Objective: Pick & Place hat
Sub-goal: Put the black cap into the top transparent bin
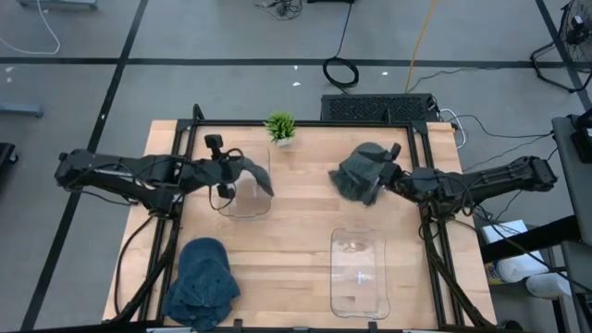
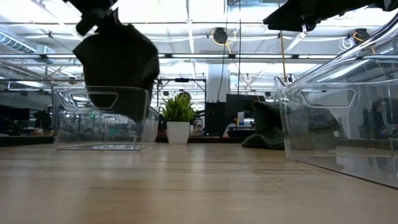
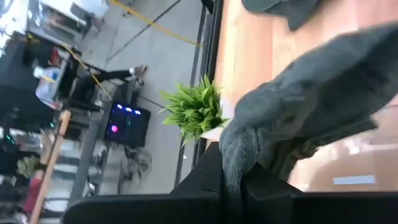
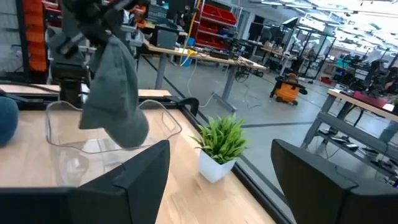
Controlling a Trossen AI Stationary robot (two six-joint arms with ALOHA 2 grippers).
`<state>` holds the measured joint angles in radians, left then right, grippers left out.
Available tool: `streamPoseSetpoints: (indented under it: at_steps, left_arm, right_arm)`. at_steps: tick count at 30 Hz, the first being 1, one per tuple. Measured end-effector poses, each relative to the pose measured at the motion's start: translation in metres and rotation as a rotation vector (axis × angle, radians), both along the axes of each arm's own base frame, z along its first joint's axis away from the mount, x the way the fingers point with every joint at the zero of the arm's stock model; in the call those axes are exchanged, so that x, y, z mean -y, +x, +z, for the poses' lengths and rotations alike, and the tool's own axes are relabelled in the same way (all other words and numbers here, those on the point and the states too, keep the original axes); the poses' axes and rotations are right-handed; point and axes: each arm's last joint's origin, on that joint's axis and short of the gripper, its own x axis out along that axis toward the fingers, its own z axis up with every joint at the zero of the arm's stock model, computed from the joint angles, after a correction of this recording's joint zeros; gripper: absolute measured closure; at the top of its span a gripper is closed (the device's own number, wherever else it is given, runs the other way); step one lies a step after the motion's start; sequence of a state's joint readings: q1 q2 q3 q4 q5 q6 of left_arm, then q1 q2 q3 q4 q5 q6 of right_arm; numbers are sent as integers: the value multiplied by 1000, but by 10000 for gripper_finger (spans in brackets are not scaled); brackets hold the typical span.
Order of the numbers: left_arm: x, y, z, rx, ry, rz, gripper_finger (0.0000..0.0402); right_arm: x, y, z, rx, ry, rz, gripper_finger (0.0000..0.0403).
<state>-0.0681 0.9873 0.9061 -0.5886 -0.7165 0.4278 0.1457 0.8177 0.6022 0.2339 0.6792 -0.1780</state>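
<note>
1. The left gripper [image 1: 225, 174] is clamped on a dark grey hat [image 1: 252, 173], which hangs from it over a clear plastic bin [image 1: 244, 199] just below. In the low view the hat [image 2: 118, 59] droops with its lower edge inside the bin's [image 2: 102, 118] walls; whether it touches the bottom cannot be told.
2. In the left wrist view the fingers show on both sides of the hat's pinched fabric [image 3: 311, 99].
3. The right gripper [image 1: 390, 176] hangs well above a second grey hat [image 1: 361, 172] lying crumpled on the table [image 1: 296, 231]. In the right wrist view its two fingers [image 4: 134, 180] stand well apart with nothing between them; that hat lies out of that view.
4. In the low view the second hat [image 2: 264, 127] is partly hidden behind the wall of a nearer clear bin [image 2: 339, 121], which is cut off at the picture's edge.
5. That nearer bin [image 1: 359, 271] lies well below the right gripper in the high view.
6. A blue hat [image 1: 202, 282] rests at the table's near left corner, far from both grippers, with its lower edge cut off.
7. A small potted plant [image 1: 280, 128] stands at the far edge, between the two grippers.
</note>
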Motion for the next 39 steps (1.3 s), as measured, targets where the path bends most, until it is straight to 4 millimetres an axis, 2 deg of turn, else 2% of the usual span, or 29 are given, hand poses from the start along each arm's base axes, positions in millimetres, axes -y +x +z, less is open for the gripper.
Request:
streamPoseSetpoints:
  at_steps: [6, 15, 27, 33, 35, 39]
  left_arm:
    - [-8, -5, -25, 32, -18, 58, 399]
    - [-13, -5, -49, 28, -7, 83, 400]
    - [-11, -6, -67, 53, -114, 112, 388]
    - [-10, -10, -72, 42, -178, 155, 396]
    - [-10, -10, -72, 70, -204, 177, 385]
    - [-11, -9, -71, 122, -230, 214, 337]
  right_arm:
    - [0, 0, 0, 0, -1, 0, 136]
    - [0, 0, -1, -5, 1, 0, 136]
    - [0, 0, -4, -11, 0, 0, 140]
    - [0, 0, -4, -10, 0, 0, 140]
    - [0, 0, -4, -11, 0, 0, 140]
    - [0, 0, -4, -11, 0, 0, 140]
